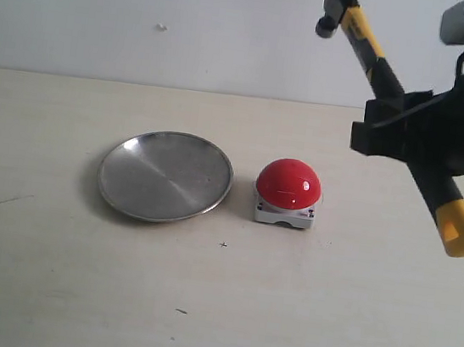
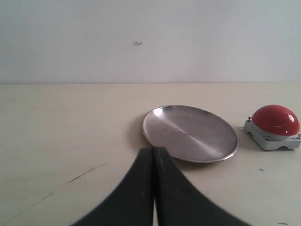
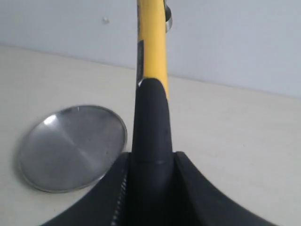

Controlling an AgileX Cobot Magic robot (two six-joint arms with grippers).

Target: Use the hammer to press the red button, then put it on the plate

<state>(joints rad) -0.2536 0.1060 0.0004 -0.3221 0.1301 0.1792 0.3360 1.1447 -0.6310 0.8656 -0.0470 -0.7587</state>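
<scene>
Left fingers (image 2: 136,193): pressed together, empty, raised over the tabletop (image 1: 323,322).
Right fingers (image 3: 197,188): pinching the black rubber handle of the hammer (image 1: 381,66).
Hammer handling: we judge it stiff and head-heavy; the rubber grips well, so this mid-handle hold suits.
Right arm pose: raised, with the hammer tilted, head up, above and to the right of the red button (image 1: 289,184).
Plate (image 1: 166,175): just beside the button, not touching.

Open air above red button (image 1: 289,184) — plate (image 1: 165,175) just beside
</scene>
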